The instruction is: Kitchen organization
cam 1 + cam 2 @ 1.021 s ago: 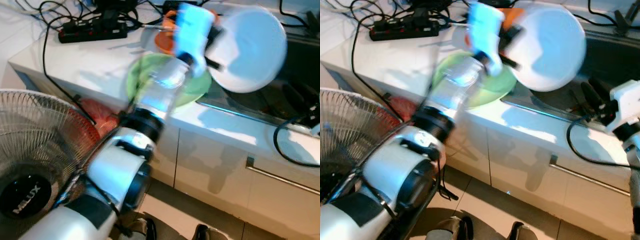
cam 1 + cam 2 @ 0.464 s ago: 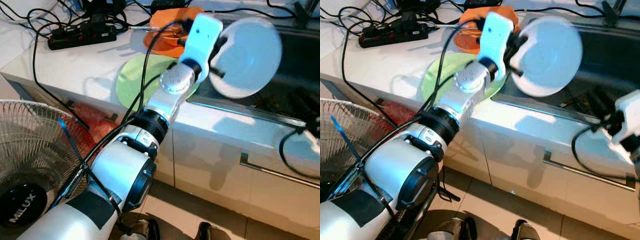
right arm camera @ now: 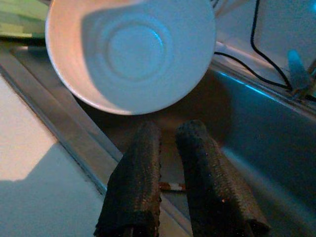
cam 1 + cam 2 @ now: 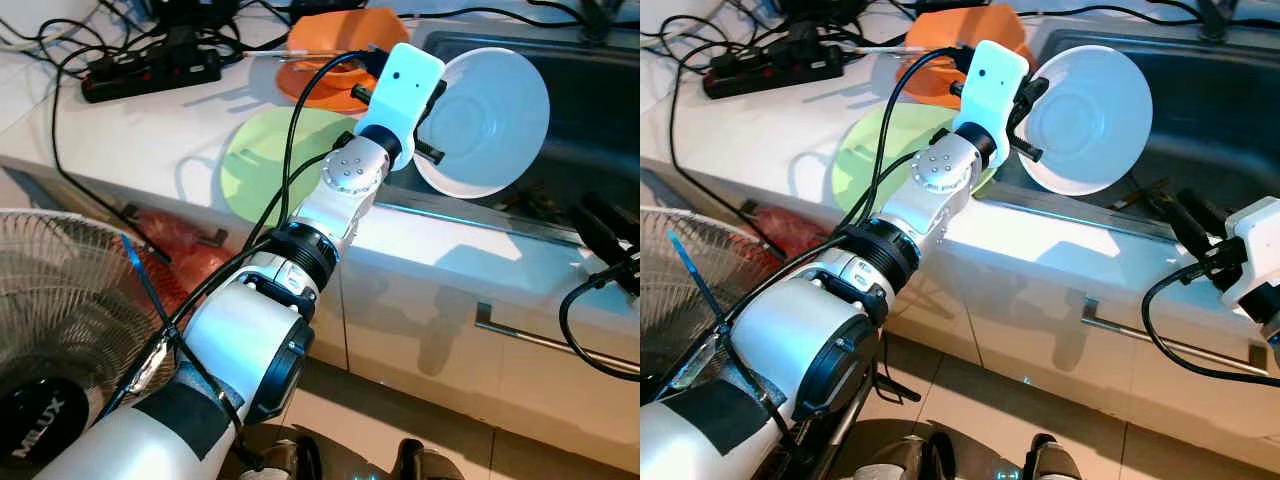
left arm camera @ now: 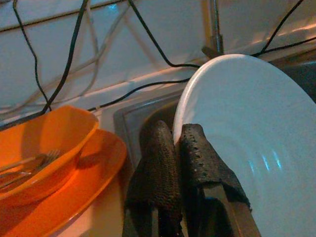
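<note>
My left gripper (image 4: 428, 98) is shut on the rim of a white bowl (image 4: 485, 120), holding it tilted in the air over the left end of the steel sink (image 4: 590, 110). In the left wrist view both fingers (image 5: 158, 163) pinch the bowl's edge (image 5: 237, 123). My right gripper (image 4: 1188, 215) hovers by the sink's front edge, open by a narrow gap with nothing in it. From the right wrist view the bowl (image 3: 133, 49) hangs ahead of those fingers (image 3: 136, 173), above the basin.
A green plate (image 4: 265, 165) lies flat on the white counter beside the sink. Behind it stand an orange bowl with cutlery on an orange plate (image 5: 39, 143). A black power strip (image 4: 150, 75) and cables lie far left. A fan (image 4: 60, 330) stands low left.
The view has shifted and sharpened. My left arm has carried the bowl a little farther from the green plate, over the sink. The right gripper stays near the sink front.
</note>
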Available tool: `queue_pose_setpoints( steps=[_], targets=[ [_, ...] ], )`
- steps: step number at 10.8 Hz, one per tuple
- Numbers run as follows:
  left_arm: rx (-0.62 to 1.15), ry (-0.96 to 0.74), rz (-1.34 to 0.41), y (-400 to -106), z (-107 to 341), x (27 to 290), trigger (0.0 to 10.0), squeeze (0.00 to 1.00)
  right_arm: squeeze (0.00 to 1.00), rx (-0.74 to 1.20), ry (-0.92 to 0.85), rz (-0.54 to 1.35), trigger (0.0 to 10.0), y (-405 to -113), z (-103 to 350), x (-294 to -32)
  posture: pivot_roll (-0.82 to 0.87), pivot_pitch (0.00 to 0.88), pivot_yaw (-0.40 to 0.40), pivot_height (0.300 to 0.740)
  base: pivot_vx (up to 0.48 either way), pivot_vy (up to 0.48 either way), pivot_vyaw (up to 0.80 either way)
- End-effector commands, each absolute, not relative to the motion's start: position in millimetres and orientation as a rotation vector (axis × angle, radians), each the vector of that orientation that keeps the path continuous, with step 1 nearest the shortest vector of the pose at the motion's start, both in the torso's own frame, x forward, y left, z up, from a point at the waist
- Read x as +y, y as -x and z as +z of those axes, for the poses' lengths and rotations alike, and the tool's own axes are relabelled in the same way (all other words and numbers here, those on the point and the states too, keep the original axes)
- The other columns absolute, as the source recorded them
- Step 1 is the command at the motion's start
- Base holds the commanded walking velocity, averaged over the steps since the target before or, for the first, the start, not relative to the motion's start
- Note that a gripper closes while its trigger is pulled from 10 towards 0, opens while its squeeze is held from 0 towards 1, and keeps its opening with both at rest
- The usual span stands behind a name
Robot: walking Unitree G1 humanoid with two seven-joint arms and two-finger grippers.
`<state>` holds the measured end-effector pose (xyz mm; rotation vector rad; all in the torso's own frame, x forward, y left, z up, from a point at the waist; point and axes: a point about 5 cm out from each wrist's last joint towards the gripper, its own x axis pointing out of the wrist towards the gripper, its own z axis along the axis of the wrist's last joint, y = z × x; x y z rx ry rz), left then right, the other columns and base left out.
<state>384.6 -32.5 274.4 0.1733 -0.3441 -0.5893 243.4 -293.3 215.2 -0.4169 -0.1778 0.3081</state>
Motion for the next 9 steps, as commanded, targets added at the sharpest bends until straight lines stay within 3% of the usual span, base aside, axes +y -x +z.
queue_pose_setpoints(
  steps=[1, 5, 6, 9],
  targets=[
    [-0.328, -0.171, -0.717, -359, 267, -81, 10.0, 0.00, 0.00, -0.182, 0.423, 0.313, 10.0, -239, 219, -293, -0.16, 0.210, 0.150, 0.740, 0.000, 0.000, 0.00],
    [-0.382, -0.115, -0.640, -356, 278, -85, 10.0, 0.00, 0.00, -0.184, 0.407, 0.319, 10.0, -236, 218, -285, -0.18, 0.206, 0.156, 0.740, 0.000, 0.000, 0.00],
    [-0.365, -0.130, -0.646, -356, 272, -86, 10.0, 1.00, 0.00, -0.184, 0.402, 0.319, 10.0, -236, 217, -284, -0.18, 0.204, 0.159, 0.740, 0.000, 0.000, 0.00],
    [-0.345, -0.149, -0.651, -356, 268, -87, 10.0, 1.00, 0.00, -0.184, 0.392, 0.322, 10.0, -237, 216, -282, -0.18, 0.205, 0.159, 0.740, 0.000, 0.000, 0.00]
  ],
)
